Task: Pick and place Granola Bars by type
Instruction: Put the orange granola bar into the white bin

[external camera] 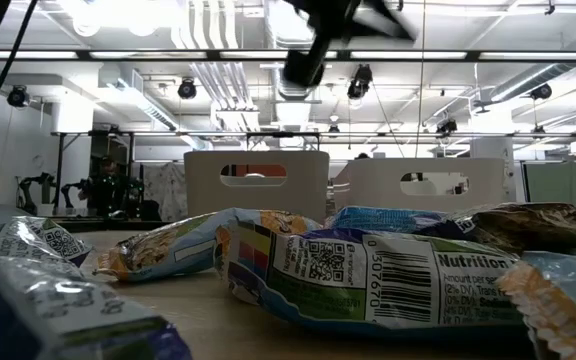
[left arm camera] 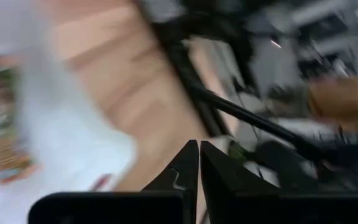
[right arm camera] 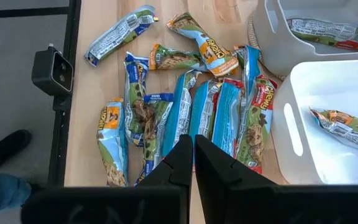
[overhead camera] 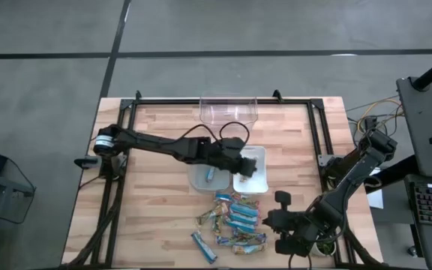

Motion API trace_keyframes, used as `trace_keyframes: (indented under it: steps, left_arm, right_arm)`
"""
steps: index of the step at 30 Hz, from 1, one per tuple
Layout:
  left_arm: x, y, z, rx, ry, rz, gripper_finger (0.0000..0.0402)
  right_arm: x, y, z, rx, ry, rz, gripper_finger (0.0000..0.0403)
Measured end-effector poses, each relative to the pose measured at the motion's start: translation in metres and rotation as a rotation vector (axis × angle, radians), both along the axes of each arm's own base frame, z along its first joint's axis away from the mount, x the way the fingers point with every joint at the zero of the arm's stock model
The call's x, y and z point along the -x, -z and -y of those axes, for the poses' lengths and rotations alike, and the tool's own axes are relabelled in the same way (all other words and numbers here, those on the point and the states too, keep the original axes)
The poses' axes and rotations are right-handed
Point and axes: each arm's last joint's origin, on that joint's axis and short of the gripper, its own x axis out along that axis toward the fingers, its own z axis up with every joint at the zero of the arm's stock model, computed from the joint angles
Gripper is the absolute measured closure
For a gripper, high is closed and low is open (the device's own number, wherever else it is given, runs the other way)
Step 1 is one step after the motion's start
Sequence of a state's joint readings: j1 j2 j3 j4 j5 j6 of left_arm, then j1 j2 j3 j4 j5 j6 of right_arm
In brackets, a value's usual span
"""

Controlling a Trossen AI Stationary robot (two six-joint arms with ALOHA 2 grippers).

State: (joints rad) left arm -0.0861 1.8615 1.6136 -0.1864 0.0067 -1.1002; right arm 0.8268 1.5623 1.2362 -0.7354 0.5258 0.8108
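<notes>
we see the granola bars [overhead camera: 232, 221] heaped on the table [overhead camera: 156, 202] just in front of two side-by-side bins [overhead camera: 250, 171], one bar in each; a clear bin [overhead camera: 228, 109] sits behind.

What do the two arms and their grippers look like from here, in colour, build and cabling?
Both arms are dark, jointed links. The left arm has a silvery cylindrical joint at its base and a black cable looping over its wrist. The left gripper and right gripper each carry two black, tapered, flat-faced fingers on a black crossbar. No markings are readable.
</notes>
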Motion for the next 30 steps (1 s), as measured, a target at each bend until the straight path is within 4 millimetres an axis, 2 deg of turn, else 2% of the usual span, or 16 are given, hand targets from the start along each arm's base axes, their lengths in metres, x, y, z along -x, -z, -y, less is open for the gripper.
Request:
trace_keyframes:
  steps: [7, 12, 16, 24, 30]
  left_arm:
    - [0.01, -0.065, 0.053, -0.323, 0.28, 0.178, 0.0401]
    - [0.025, -0.09, 0.082, -0.561, 0.452, 0.227, 0.0401]
    - [0.037, -0.093, 0.1, -0.728, 0.583, 0.201, 0.0401]
    - [0.059, -0.083, 0.123, -0.77, 0.65, 0.036, 0.0401]
    - [0.081, -0.086, 0.139, -0.834, 0.7, -0.003, 0.0401]
  right_arm:
    - [-0.003, -0.004, -0.006, -0.04, -0.043, 0.043, 0.0394]
    - [-0.005, -0.011, -0.01, -0.058, -0.113, 0.052, 0.0394]
    - [-0.006, -0.019, -0.012, -0.055, -0.146, 0.069, 0.0394]
    - [-0.01, -0.033, -0.018, -0.072, -0.192, 0.09, 0.0394]
    - [-0.011, -0.039, -0.019, -0.085, -0.19, 0.106, 0.0394]
